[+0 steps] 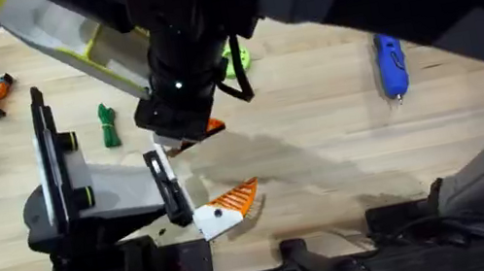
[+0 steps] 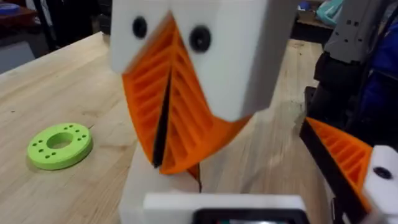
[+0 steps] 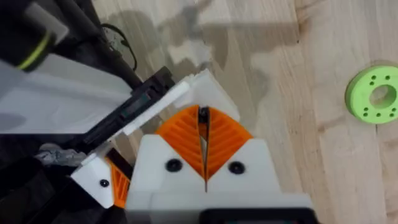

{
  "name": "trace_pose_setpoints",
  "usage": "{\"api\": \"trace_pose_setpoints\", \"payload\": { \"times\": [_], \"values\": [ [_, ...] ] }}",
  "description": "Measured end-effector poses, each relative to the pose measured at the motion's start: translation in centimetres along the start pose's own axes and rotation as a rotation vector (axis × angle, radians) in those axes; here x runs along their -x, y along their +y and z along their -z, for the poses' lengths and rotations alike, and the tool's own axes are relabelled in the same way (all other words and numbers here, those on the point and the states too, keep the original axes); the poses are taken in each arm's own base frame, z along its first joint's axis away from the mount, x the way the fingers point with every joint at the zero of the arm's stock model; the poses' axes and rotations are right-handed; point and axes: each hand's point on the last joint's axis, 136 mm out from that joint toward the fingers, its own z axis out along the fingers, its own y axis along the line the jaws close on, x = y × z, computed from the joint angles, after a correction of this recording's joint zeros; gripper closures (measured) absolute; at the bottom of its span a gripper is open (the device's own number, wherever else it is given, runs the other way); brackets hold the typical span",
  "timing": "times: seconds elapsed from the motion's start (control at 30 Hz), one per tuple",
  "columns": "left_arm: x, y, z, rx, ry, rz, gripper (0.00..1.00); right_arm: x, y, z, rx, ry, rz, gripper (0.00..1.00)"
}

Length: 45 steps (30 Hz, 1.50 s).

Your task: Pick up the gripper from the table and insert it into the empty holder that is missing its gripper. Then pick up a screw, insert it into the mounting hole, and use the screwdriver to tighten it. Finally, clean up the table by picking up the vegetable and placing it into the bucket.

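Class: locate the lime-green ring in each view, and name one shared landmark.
Overhead: lime-green ring, far middle of the table, partly hidden.
Left wrist: flat on the wood, whole.
Right wrist: flat on the wood, cut by the frame edge.
Shared landmark: the table.

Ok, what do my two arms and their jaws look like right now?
Right gripper: white blocks with black screw holes, orange ribbed pads on both jaws, on a dark arm with a black cable. Left gripper: white, orange ribbed pads on both jaws; black-and-grey arm with yellow-green rings.
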Motion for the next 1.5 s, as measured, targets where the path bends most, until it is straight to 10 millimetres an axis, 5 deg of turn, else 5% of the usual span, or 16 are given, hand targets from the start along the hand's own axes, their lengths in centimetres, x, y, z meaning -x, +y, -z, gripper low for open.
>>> {"api": "trace_pose_setpoints", "payload": {
  "times": [0.3,0.67,0.97,1.03,1.07,1.1,1.3,1.5],
  "values": [
    [0.0,0.0,0.0,0.0,0.0,0.013,0.015,-0.1,-0.1,-0.4,0.003,0.01,-0.003,0.995],
    [0.0,0.1,0.0,0.005,0.0,0.015,0.015,0.0,0.3,-0.4,0.021,0.01,-0.01,0.574],
    [0.0,0.1,0.0,0.003,0.0,0.01,0.015,0.5,-0.6,0.4,-0.003,-0.027,-0.018,0.413],
    [0.0,0.1,0.0,0.003,0.0,0.01,0.015,0.9,-0.8,1.3,-0.009,-0.054,-0.022,0.374],
    [0.0,0.1,0.0,0.003,0.0,0.008,0.015,1.4,-1.3,3.4,-0.021,-0.112,-0.031,0.072],
    [0.0,0.1,0.0,0.003,0.0,0.008,0.016,1.5,-1.6,4.4,-0.029,-0.135,-0.038,0.025],
    [0.0,0.1,0.0,0.003,0.0,0.007,0.015,0.6,-4.4,9.9,-0.088,-0.242,-0.105,0.008],
    [0.0,0.1,0.0,0.003,0.0,0.007,0.015,-3.1,-8.6,14.0,-0.167,-0.267,-0.237,0.008]
  ]
}}
